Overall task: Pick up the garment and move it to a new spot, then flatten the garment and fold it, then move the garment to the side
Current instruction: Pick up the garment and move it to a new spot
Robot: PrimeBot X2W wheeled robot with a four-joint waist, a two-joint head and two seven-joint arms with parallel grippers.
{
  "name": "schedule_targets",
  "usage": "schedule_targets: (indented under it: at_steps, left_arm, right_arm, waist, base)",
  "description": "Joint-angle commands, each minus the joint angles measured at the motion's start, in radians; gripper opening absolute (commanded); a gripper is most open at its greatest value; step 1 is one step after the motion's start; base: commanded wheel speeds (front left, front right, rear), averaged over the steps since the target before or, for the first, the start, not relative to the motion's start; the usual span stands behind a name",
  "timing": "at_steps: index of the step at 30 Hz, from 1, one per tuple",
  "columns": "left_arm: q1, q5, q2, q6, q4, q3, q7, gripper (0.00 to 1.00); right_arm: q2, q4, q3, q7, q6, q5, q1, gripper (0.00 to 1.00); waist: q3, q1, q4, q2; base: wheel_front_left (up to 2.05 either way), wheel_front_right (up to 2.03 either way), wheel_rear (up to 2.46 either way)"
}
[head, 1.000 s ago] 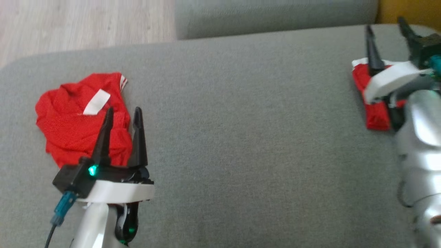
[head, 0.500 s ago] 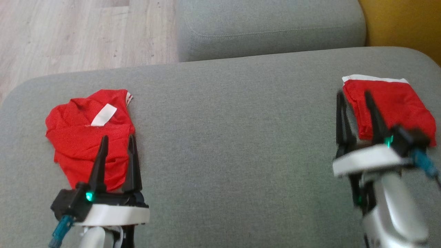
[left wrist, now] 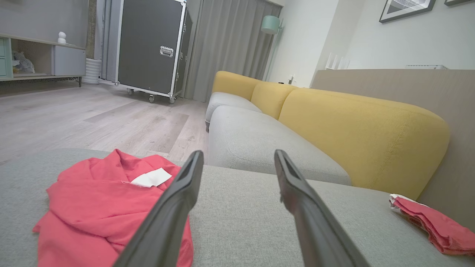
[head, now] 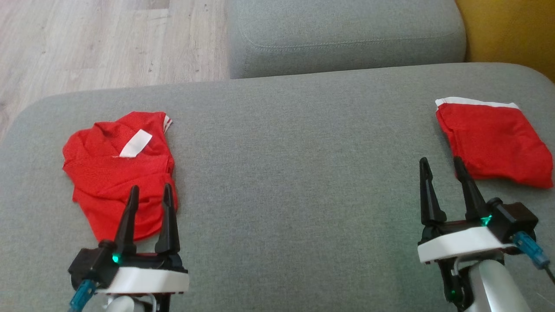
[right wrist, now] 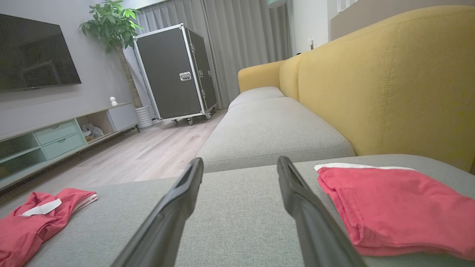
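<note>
A crumpled red garment (head: 117, 177) with a white label lies at the left of the grey sofa seat (head: 295, 173); it also shows as a red heap (left wrist: 104, 207) and a small red heap (right wrist: 33, 218) in the wrist views. My left gripper (head: 149, 195) hangs open just near of it, nothing between its fingers. A folded red garment (head: 492, 141) with a white edge lies flat at the right, seen too as a neat stack (right wrist: 393, 207) and a red bundle (left wrist: 434, 226). My right gripper (head: 442, 167) is open and empty, just left of and below it.
A second grey seat cushion (head: 347, 39) lies beyond, with the yellow sofa back (head: 511, 30) at the right. Wooden floor (head: 86, 43) runs past the seat's left edge. A black flight case (right wrist: 174, 74) and a TV cabinet (right wrist: 63, 137) stand across the room.
My right arm has drawn back off the folded garment, which now lies uncovered. My left gripper has pulled back slightly. The head camera has tilted, shifting the whole picture down.
</note>
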Motion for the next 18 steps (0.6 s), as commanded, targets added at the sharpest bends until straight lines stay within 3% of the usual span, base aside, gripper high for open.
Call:
schedule_targets:
  at_steps: [1, 9, 18]
  left_arm:
    - [-0.03, 0.007, 0.001, 0.002, -0.029, 0.034, -0.006, 1.0]
    - [-0.034, 0.009, 0.0, 0.002, -0.026, 0.031, -0.006, 1.0]
    - [-0.028, 0.025, -0.001, 0.002, -0.003, 0.041, -0.006, 1.0]
  right_arm:
    - [0.001, -0.038, 0.026, -0.011, -0.001, -0.008, -0.029, 1.0]
    - [0.001, -0.038, 0.037, -0.011, -0.001, -0.009, -0.023, 1.0]
    - [0.001, -0.033, 0.085, -0.011, -0.001, 0.0, -0.001, 1.0]
  waist:
    - [-0.001, 0.0, 0.0, -0.0001]
    - [-0.004, 0.0, 0.01, -0.0001]
    - [-0.022, 0.0, 0.103, -0.0001]
  base:
    - [0.0, 0.0, 0.0]
    - [0.0, 0.0, 0.0]
    - [0.0, 0.0, 0.0]
